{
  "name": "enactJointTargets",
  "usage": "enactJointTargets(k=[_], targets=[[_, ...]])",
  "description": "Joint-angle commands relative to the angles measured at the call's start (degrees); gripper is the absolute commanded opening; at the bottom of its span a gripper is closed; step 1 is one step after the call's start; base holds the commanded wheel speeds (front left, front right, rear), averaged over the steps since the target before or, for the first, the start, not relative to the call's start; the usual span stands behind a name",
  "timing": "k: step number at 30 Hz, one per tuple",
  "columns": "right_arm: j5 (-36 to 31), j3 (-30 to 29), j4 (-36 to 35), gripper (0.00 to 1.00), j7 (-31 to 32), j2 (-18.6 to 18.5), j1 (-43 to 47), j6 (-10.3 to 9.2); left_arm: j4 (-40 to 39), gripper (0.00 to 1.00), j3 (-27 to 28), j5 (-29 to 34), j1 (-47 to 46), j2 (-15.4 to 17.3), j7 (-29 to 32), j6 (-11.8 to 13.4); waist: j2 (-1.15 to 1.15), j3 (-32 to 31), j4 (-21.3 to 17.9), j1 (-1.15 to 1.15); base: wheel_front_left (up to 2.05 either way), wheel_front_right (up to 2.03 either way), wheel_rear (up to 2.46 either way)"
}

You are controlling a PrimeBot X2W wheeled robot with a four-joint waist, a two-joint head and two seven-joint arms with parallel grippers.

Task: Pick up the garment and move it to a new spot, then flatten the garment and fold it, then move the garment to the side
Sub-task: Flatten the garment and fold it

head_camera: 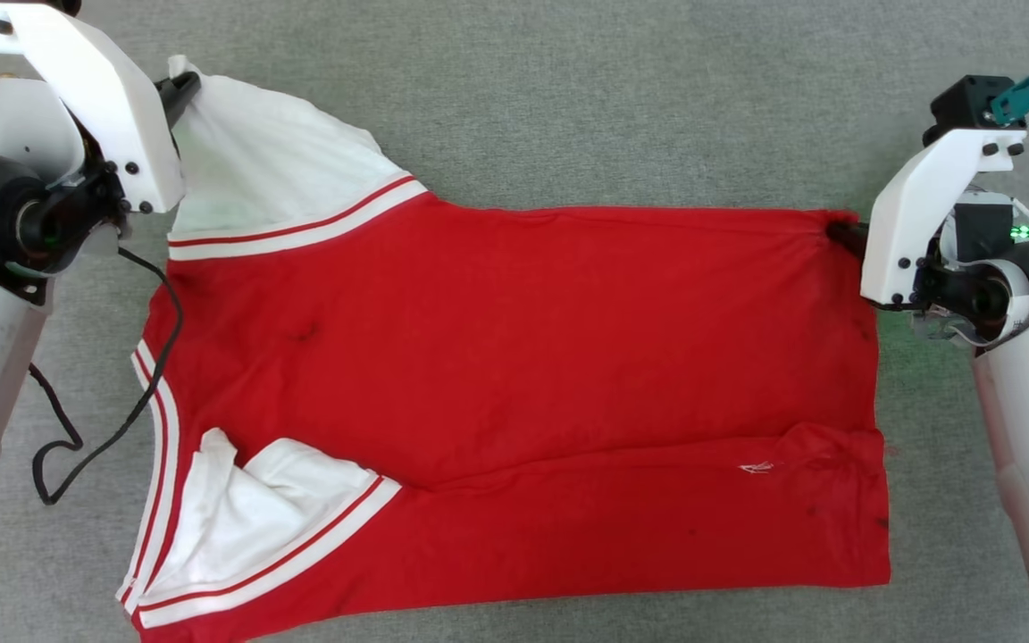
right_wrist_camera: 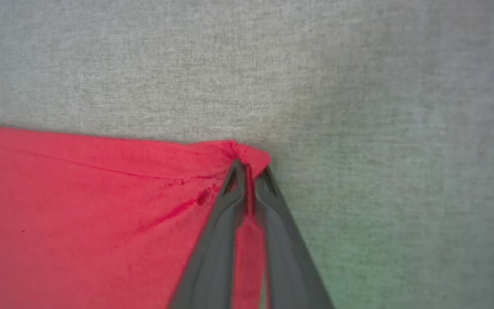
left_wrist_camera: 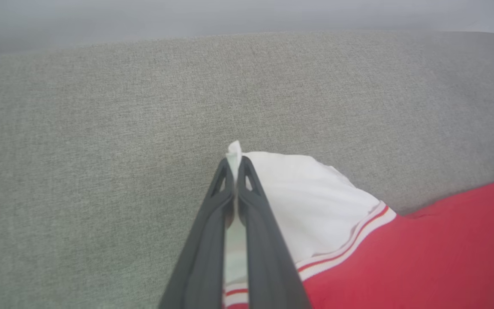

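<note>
The garment [head_camera: 514, 357] was one single piece, a red T-shirt with two white sleeves, and two grippers held it, one at each end. The left gripper [left_wrist_camera: 234, 165] was closed tight. Its two dark fingers [left_wrist_camera: 206, 249] pressed together on the tip of the far sleeve [head_camera: 273, 170], and a small point of white cloth came out just above the fingertips. The right gripper [right_wrist_camera: 249, 171] was closed too. Its two fingers pinched the far corner of the red hem, a strip of red cloth showed between them, and the cloth gathered into small wrinkles at that corner.

From these two pinched points the garment spread out between the grippers and toward the robot. It lay on a grey woven surface [head_camera: 568, 107] with a plain red face up, the sleeves at the robot's left and the hem at its right. The far sleeve was drawn out toward the left gripper; its tip was lifted off the surface. The near sleeve [head_camera: 255, 518] lay crumpled at the lower left corner. Each sleeve met the red body at one striped band [head_camera: 300, 228] of white and red. One long fold [head_camera: 622, 455] ran across the near part of the body, with one small white mark [head_camera: 756, 467] beside it. One black cable [head_camera: 135, 402] hung from the left arm and looped over the surface, just touching the garment's left edge.
</note>
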Motion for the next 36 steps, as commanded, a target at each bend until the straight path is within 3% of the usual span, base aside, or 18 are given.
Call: enactJointTargets(k=[1,7,14,23,30,31,32,33,34,36], targets=[[-0.2,1.1,2.3,0.0,0.9,1.2,1.8,-0.01,-0.1,0.0,0.4,-0.2,0.7,-0.1,-0.9,-0.1,0.0,-0.3,0.3,0.0,0.0,0.0,0.0],[0.3,0.7,-2.2,0.0,-2.4,-0.7,0.5,-0.01,0.0,0.0,1.3,-0.9,2.9,-0.1,-3.9,-0.5,0.0,-2.8,1.3,0.0,0.0,0.0,0.0],[0.9,-0.5,-12.2,0.0,-5.5,-3.2,9.2,-0.01,-2.6,0.0,3.6,-3.1,10.6,1.4,-8.4,0.5,0.0,-8.0,2.2,0.0,0.0,0.0,0.0],[1.4,-5.9,-24.0,0.0,-7.0,-2.2,28.0,-0.02,-10.6,0.0,6.9,-7.5,31.0,4.1,-15.3,5.9,0.0,-14.9,3.2,0.0,0.0,0.0,0.0],[0.7,-9.1,-27.0,0.0,-7.6,0.8,39.5,-0.02,-13.7,0.0,6.5,-11.9,46.6,2.5,-16.8,9.2,0.0,-17.8,3.7,0.0,0.0,0.0,0.0],[0.4,-9.1,-26.8,0.22,-7.9,1.1,40.8,-0.01,-13.5,0.0,5.8,-11.7,47.9,2.3,-16.8,9.3,0.0,-18.0,3.7,0.0,0.0,0.0,0.0],[0.3,-9.4,-26.5,0.67,-8.5,1.7,41.8,-0.01,-13.0,0.06,5.6,-11.5,48.9,1.6,-17.8,9.7,0.0,-18.2,3.7,0.0,0.0,0.0,0.0],[0.1,-9.5,-26.3,1.0,-9.1,2.0,42.7,-0.01,-12.5,0.41,4.8,-11.0,49.8,0.8,-18.2,10.1,0.0,-18.4,3.7,0.0,0.0,0.0,0.0],[0.0,-9.5,-26.0,1.0,-9.9,2.3,43.4,-0.01,-11.8,1.0,4.0,-10.9,50.8,-0.3,-18.7,10.1,0.0,-18.6,3.6,0.0,0.0,0.0,0.0],[-0.1,-9.5,-25.7,1.0,-12.3,3.0,44.9,0.0,-9.9,1.0,4.0,-10.5,51.4,-2.3,-21.3,10.5,0.0,-19.2,3.7,0.0,0.0,0.0,0.0]])
